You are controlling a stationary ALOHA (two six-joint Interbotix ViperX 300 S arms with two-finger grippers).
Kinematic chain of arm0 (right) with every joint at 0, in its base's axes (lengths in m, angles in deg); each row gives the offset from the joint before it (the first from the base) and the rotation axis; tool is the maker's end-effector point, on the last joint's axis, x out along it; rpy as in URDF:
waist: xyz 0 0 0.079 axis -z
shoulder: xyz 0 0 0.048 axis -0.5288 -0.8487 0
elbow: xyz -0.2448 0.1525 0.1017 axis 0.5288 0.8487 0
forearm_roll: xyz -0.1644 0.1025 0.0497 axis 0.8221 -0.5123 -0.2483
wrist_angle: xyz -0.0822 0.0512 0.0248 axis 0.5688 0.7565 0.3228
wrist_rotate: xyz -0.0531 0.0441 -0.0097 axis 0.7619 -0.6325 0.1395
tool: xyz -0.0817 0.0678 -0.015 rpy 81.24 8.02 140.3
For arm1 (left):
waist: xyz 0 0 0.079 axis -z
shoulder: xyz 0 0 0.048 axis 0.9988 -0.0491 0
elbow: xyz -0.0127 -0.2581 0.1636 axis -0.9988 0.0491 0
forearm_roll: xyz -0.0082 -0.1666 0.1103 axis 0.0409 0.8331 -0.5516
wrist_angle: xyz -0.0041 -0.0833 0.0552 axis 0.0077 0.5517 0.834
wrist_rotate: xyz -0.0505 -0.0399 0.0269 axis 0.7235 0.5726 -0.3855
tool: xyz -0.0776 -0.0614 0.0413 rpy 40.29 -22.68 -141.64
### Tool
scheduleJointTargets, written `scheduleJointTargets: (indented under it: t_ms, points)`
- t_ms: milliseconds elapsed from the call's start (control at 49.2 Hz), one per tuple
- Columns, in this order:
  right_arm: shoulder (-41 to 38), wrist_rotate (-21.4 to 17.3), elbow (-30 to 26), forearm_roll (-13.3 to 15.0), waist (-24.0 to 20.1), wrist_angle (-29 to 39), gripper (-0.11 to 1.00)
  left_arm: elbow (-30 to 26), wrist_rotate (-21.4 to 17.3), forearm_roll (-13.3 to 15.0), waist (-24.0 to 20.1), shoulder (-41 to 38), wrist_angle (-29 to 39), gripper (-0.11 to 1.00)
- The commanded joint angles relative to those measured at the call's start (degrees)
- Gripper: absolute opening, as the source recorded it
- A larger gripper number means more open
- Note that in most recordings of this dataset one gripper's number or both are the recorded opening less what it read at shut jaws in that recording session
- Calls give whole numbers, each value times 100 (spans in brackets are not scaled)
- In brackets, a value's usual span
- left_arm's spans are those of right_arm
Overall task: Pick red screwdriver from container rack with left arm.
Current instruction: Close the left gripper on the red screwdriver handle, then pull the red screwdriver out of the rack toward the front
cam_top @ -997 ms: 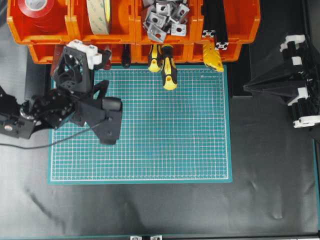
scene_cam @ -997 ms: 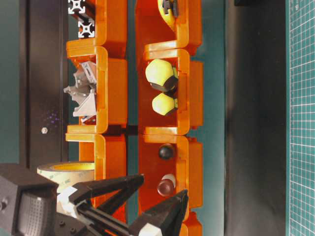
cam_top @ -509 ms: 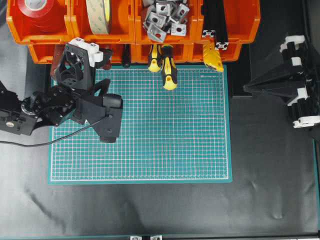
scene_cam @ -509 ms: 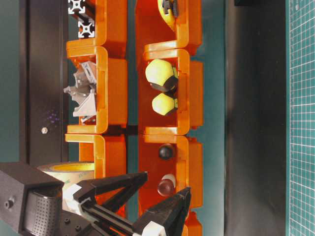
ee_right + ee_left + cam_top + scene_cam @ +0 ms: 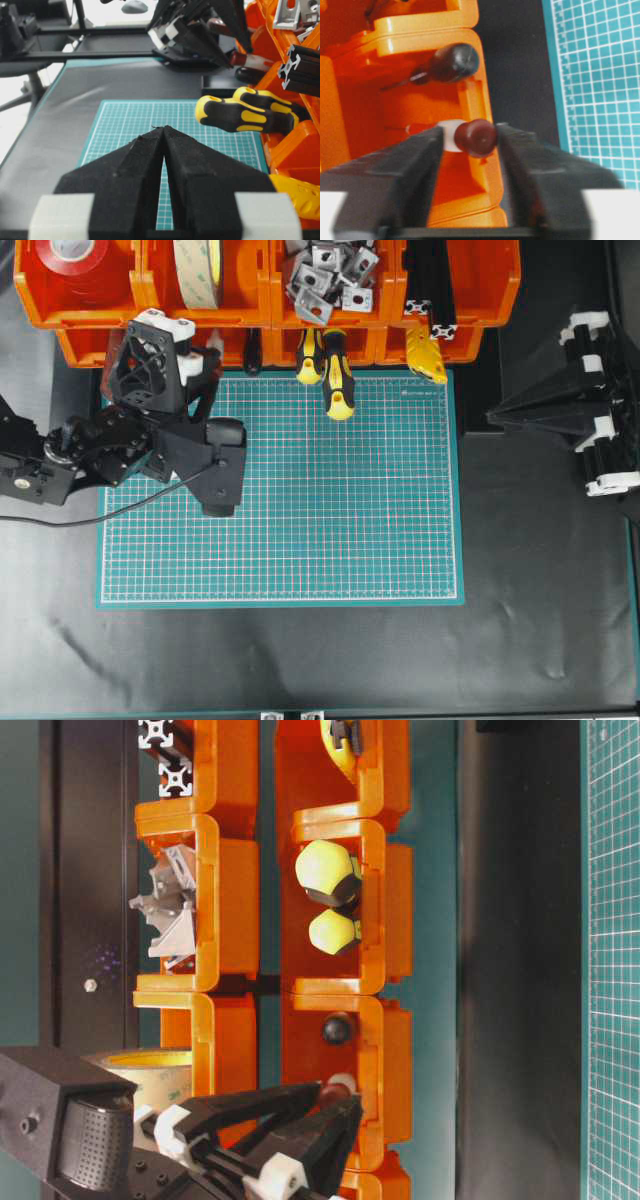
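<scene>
At the upper left of the overhead view, the left arm (image 5: 120, 445) reaches up to the lower tier of the container rack (image 5: 265, 285), its left gripper (image 5: 185, 340) at the mouth of the second bin from the left. The gripper's frame partly hides the red screwdriver here. Two yellow-and-black screwdrivers (image 5: 330, 365) stick out over the green cutting mat (image 5: 300, 500) at top centre. At the right edge, the right gripper (image 5: 520, 412) sits parked, well apart from the rack.

In the table-level view, at the bottom centre, the left gripper (image 5: 330, 1115) has its two fingers converging on the red screwdriver (image 5: 338, 1088), whose dark cap and white band peek out of the bin front. A black-handled tool (image 5: 337, 1029) lies just above it in the same bin.

In the left wrist view, mid-frame, the red screwdriver (image 5: 470, 136) sits between the jaws, dark red cap toward the camera and white band behind it. The jaws stand close on either side; whether they already press the handle I cannot tell, since narrow gaps seem to remain.

In the right wrist view, the right gripper's (image 5: 164, 131) jaws are clenched together on nothing.

By my judgement, the approach and alignment are done; closing firmly and drawing the screwdriver out of the rack remain.
</scene>
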State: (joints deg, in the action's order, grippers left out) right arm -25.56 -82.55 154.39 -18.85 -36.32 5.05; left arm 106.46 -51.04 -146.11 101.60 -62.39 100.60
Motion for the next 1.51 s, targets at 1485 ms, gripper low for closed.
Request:
scheduleJointTargets:
  t_ms: [1485]
  points:
    - [659, -844, -334, -193, -18, 299, 0, -1714, -352, -18, 3604, -325, 1723, 26]
